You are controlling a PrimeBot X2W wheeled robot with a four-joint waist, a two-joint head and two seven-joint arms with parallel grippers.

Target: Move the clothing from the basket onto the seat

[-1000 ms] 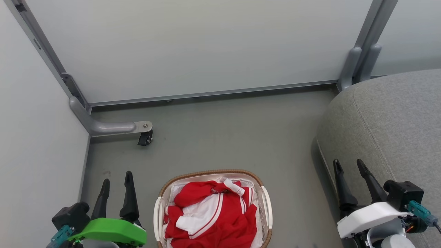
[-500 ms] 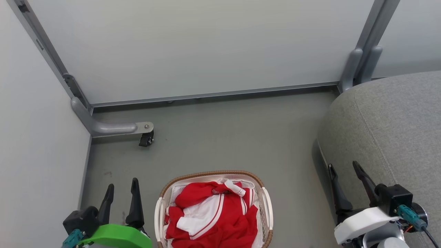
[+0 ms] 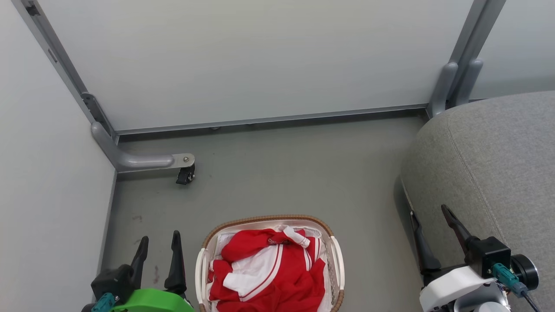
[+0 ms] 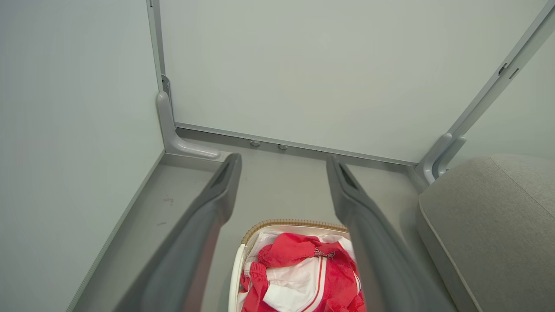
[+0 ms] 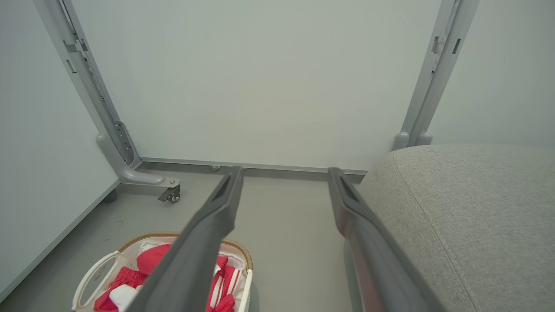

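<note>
Left gripper [image 3: 160, 236], above its green wrist shell [image 3: 151, 301], sits at seven o'clock in my head view with its two long dark fingers [image 3: 176, 260] spread apart and holding nothing. The right gripper [image 3: 428, 211], at five o'clock, is likewise spread and empty, just beside the near edge of the large grey woven-fabric sofa cushion [image 3: 490, 164] that fills three to four o'clock. The soft bright red garments with white panels and stripe trim [image 3: 269, 273] are heaped in the small oval white perforated plastic basket with the brown woven rim [image 3: 264, 218] at six o'clock, standing on the grey floor [image 3: 295, 173] between the two grippers; nothing lies on the cushion yet. My worries: the garments look tangled, so one pinch may drag up several pieces, or catch only a cuff that slips free mid-carry onto the floor. A deep bite could grab the white liner [image 3: 218, 243] and tip the light basket.
</note>
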